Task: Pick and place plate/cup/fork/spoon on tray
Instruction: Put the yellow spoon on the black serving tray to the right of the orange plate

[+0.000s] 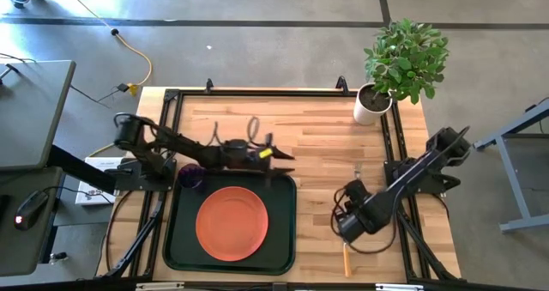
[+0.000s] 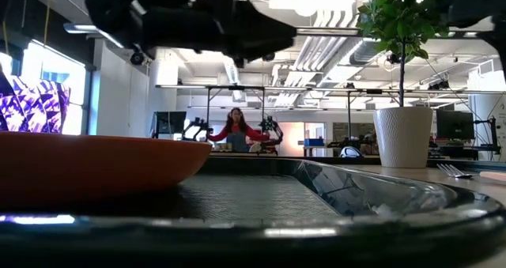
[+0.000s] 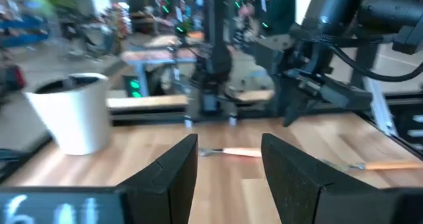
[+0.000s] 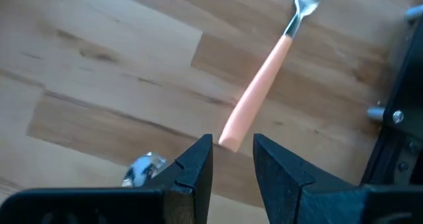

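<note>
On the left of the desk [image 1: 326,136], the cup [image 1: 190,176] is seen in the tray's far left corner, partly under the left arm. The left tool [image 1: 283,156] is held above the far rim of the tray [image 1: 176,231], its fingers [image 3: 173,174] spread apart with nothing between them. The plate [image 1: 232,223] lies flat inside the tray, near its middle. Farther right, a white plant pot [image 1: 372,104] with a leafy plant stands at the far right corner of the desk. The fork [image 4: 268,67] lies on the bare wood, apart from the tray, tines pointing away from the right tool [image 4: 231,164]. That tool is spread open just above the end of the fork's orange handle, gripping nothing. The spoon [image 1: 346,257] lies near the front edge of the desk, mostly hidden under the right arm; only its handle end is seen.
</note>
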`<action>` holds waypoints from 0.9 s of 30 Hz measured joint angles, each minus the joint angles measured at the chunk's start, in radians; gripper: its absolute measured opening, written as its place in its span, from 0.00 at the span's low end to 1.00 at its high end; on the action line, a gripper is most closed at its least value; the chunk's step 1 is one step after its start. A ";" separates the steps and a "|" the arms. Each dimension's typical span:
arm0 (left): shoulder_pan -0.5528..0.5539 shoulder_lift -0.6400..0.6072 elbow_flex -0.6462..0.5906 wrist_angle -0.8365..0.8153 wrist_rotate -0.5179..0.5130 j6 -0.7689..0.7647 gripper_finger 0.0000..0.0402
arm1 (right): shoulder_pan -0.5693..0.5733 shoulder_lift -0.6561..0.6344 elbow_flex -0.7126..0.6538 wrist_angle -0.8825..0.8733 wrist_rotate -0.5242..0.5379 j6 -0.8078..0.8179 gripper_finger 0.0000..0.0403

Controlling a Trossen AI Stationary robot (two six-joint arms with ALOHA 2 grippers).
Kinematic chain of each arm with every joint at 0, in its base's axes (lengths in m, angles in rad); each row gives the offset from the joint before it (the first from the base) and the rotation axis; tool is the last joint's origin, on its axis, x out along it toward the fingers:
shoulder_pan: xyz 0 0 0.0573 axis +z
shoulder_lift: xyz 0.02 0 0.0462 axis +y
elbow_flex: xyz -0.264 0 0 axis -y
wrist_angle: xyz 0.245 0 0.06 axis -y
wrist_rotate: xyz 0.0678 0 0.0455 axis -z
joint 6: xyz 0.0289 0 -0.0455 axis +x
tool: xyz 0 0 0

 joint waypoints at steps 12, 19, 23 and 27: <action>-0.072 0.259 0.353 -0.254 0.017 -0.105 0.39 | 0.135 0.022 0.018 -0.024 -0.022 0.175 0.25; -0.097 0.363 0.487 -0.314 0.015 -0.141 0.39 | 0.209 0.022 0.057 -0.033 0.165 0.239 0.25; -0.102 0.421 0.556 -0.325 0.015 -0.169 0.39 | 0.222 0.022 0.081 -0.126 0.230 0.239 0.25; -0.103 0.485 0.631 -0.365 -0.002 -0.220 0.39 | 0.222 0.022 0.082 -0.184 0.299 0.223 0.25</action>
